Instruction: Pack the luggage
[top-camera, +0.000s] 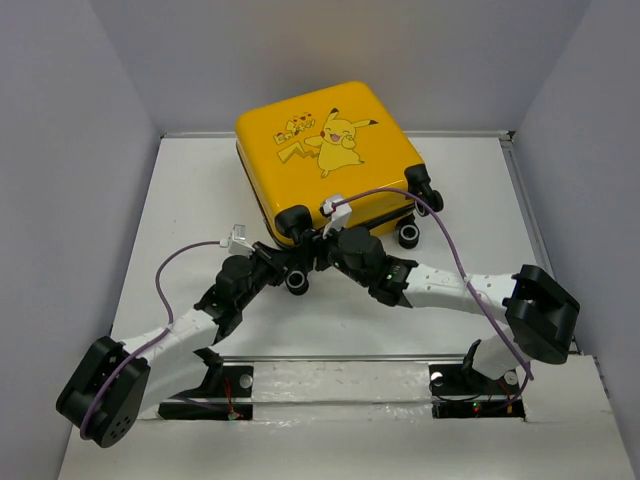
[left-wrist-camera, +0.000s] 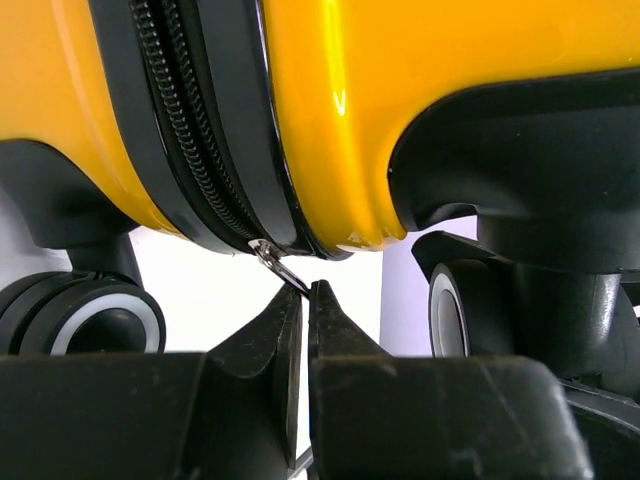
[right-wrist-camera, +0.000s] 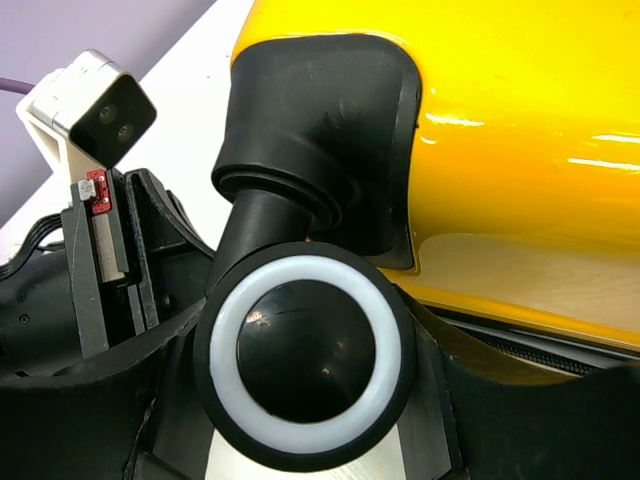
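Left pincer (left-wrist-camera: 303, 300) on closed luggage's (top-camera: 325, 150) zipper pull (left-wrist-camera: 275, 262)

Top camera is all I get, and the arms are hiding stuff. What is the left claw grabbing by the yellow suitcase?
Observer: The left wrist camera shows the left gripper pinched shut on the little metal zipper pull at the edge of the luggage.
Operator: Is the zip done up there?
Observer: The zipper has its teeth meshed along the stretch in view.
Operator: And the right claw?
Observer: A black wheel with a white ring sits between the fingers of the right gripper. I can't tell whether they squeeze it.
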